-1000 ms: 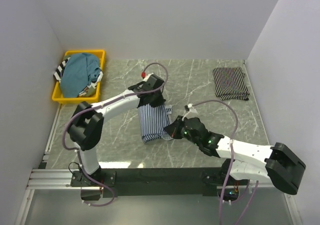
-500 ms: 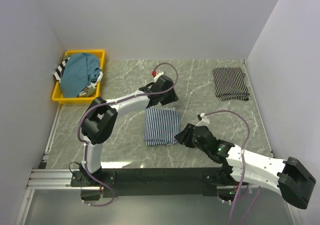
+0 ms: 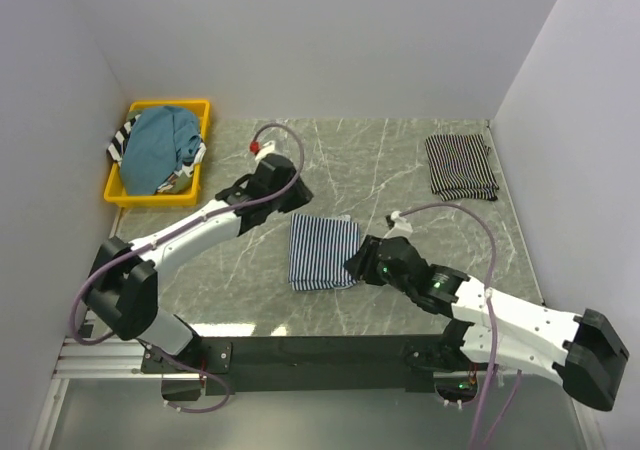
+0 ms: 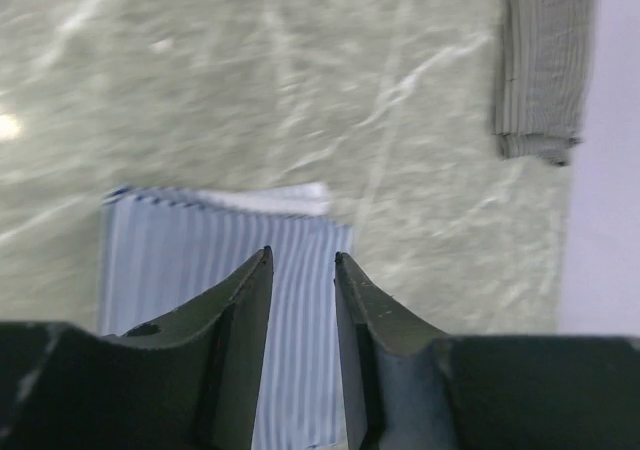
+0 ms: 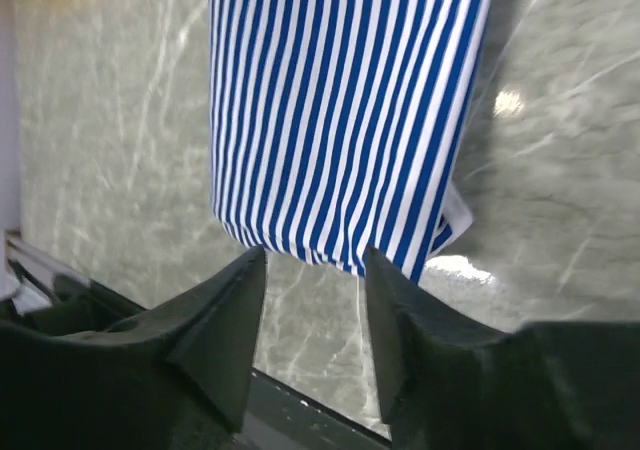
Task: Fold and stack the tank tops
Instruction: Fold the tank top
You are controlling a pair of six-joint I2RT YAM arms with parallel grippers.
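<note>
A blue-and-white striped tank top (image 3: 322,252) lies folded in a flat rectangle on the marble table; it also shows in the left wrist view (image 4: 170,250) and the right wrist view (image 5: 340,100). A black tank top with thin white stripes (image 3: 461,166) lies folded at the far right, also visible in the left wrist view (image 4: 540,70). A teal tank top (image 3: 160,148) lies heaped in the bin. My left gripper (image 3: 297,196) (image 4: 302,260) is slightly open and empty, above and to the left of the folded top's far edge. My right gripper (image 3: 352,266) (image 5: 315,255) is open and empty at the top's near right edge.
A yellow bin (image 3: 120,196) stands at the far left, with more striped fabric (image 3: 122,140) under the teal top. White walls close the table on the left, back and right. A black rail (image 3: 300,350) runs along the near edge.
The striped top went from held up and rumpled to lying flat and folded. My left gripper has let go and drawn back to the left. My right gripper has shifted back to the top's near right edge.
</note>
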